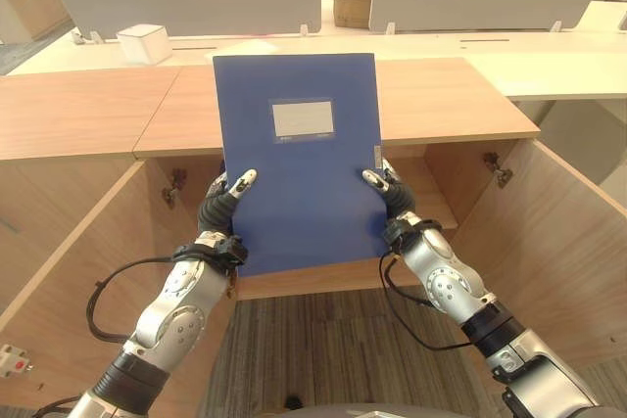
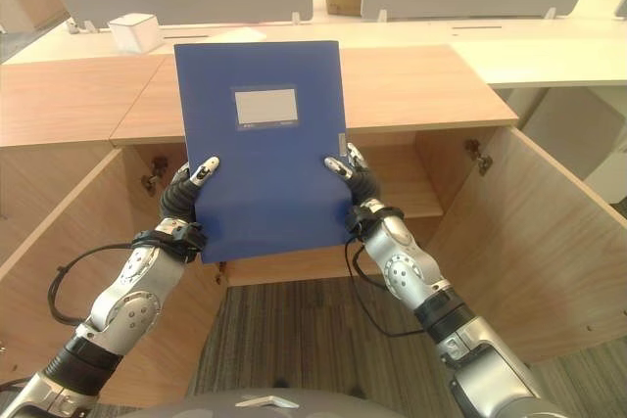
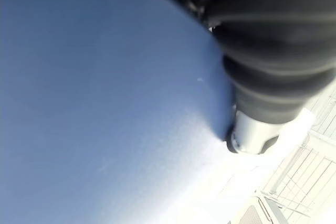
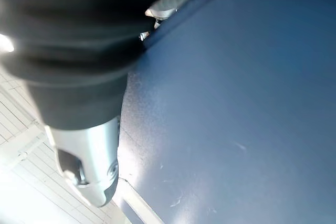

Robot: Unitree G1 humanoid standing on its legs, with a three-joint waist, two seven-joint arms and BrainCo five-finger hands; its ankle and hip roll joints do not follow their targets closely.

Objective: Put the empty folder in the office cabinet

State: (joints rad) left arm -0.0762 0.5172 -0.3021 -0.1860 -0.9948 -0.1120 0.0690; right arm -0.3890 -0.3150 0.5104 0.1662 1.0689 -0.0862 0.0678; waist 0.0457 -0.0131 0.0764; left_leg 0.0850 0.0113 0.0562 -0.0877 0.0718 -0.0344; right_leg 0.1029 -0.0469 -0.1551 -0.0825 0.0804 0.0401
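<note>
Both hands carry the blue folder (image 1: 297,159) between them, upright and face toward you, in front of the open office cabinet (image 1: 446,119). Work from the cabinet outward: its wooden top runs behind the folder's upper half, its two doors hang swung wide to either side, and its inner shelf (image 2: 397,183) shows just to the right of the folder. The folder's lower edge sits level with the cabinet's front lip, so nothing is inside yet.

To do this step well, I judge you should lower the folder until its upper edge clears the underside of the cabinet top, then tilt it and feed it in edge-first, keeping both hands level so it does not twist. Watch the shelf: the folder looks taller than the gap above it, so you may need to lay it flatter or choose the lower space. Keep the wrists clear of the door hinges (image 1: 497,170) on each side.

Your left hand (image 1: 223,205) pinches the folder's left edge low down, thumb lying on the front cover and the fingers curled behind it out of sight. Your right hand (image 1: 393,198) does the same on the right edge, thumb on the front near the small metal clip (image 1: 377,156). From the wrist cameras, the cover lies flush against each hand's dark ribbed back.
</note>
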